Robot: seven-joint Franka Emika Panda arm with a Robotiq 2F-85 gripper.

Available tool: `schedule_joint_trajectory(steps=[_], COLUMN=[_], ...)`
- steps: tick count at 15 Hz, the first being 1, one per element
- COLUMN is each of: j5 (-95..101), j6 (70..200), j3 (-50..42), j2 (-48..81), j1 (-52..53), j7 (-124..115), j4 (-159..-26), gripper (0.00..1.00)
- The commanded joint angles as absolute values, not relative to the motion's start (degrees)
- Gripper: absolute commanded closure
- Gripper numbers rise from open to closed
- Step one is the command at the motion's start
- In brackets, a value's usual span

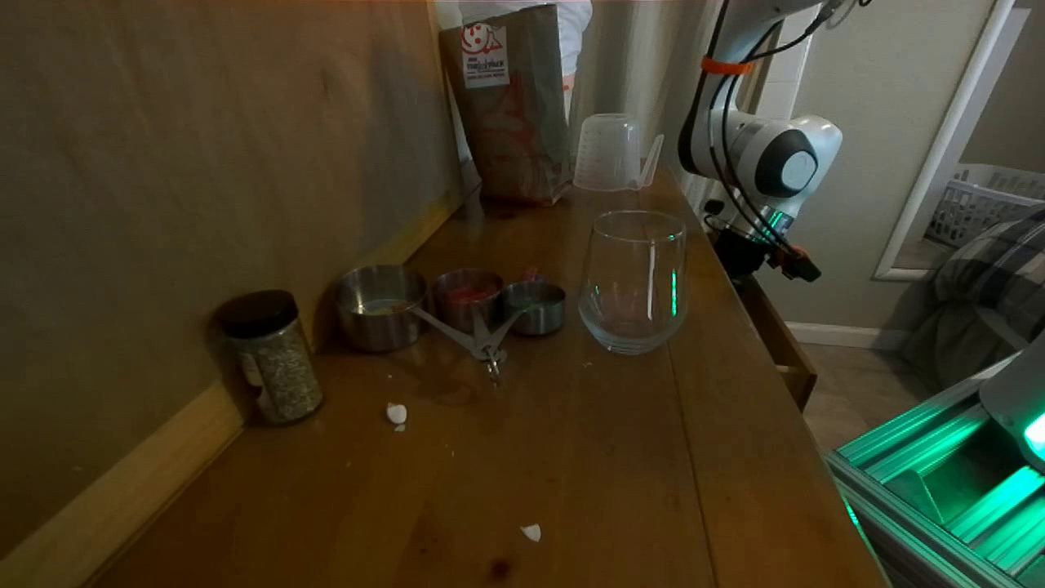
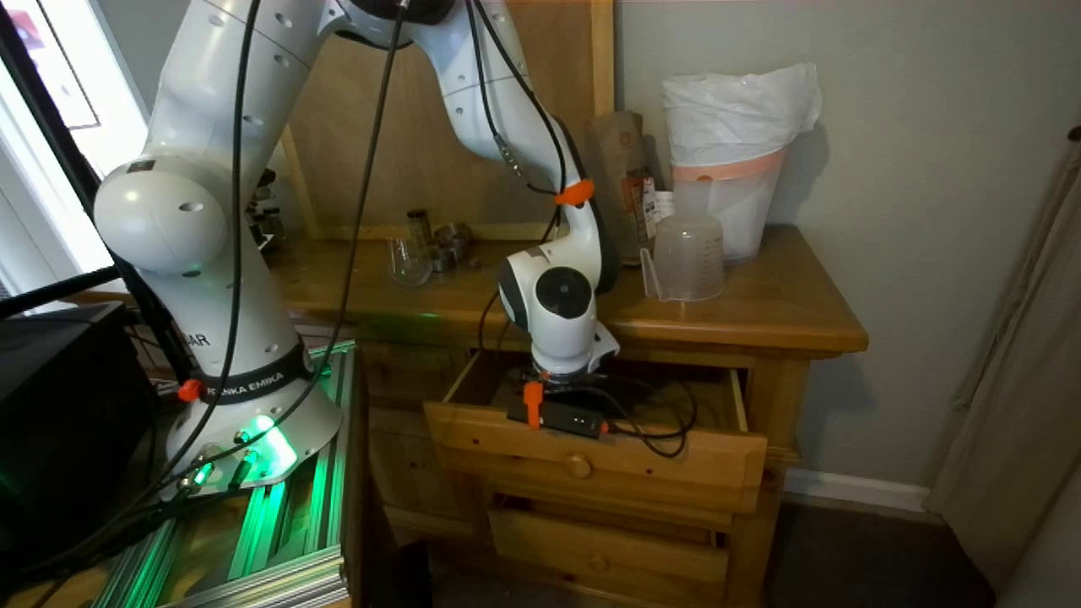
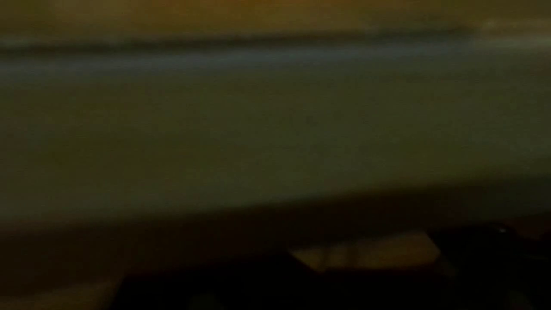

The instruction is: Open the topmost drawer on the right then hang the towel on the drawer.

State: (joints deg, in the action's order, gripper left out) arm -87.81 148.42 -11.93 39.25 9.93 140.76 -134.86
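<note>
One white robot arm with black-trimmed joints point(image 2: 512, 101) reaches low, and its jaws are released, spread wide, their tips out of sight in both exterior views, so whether they touch wood I can't tell! Below the wrist sits the brown wooden top drawer point(image 2: 621, 477), round knob on its front, pulled out under the right-hand part of the long brown wooden desk point(image 2: 777, 295) in an exterior view. Just below, a second brown wooden drawer point(image 2: 625, 549) stands slightly out too. Up top now: a clear stemless glass point(image 1: 633, 286) toward the desk's front edge, near three round metal measuring cups point(image 1: 467, 309) joined at the handles, then a black-lidded glass jar point(image 1: 282, 371) close to the brown wall panel point(image 1: 204, 163). Far end, and it's a translucent plastic measuring jug point(image 1: 606, 155) beside a brown paper bag point(image 1: 510, 131), with a white-bagged translucent bin point(image 2: 743, 198) next to that. The wrist view? Dark and blurred, one broad murky band across.
</note>
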Motion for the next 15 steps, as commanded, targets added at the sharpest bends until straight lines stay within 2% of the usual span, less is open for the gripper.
schedule_joint_trajectory(steps=[1,15], j5=[-89.75,-91.16], j6=[148.58,154.43], j3=[-11.12,-10.26], j2=[42.30,45.69], j1=[9.63,11.55], j7=[141.96,139.49], j4=[-132.44,-130.63], gripper=[0.00,0.00])
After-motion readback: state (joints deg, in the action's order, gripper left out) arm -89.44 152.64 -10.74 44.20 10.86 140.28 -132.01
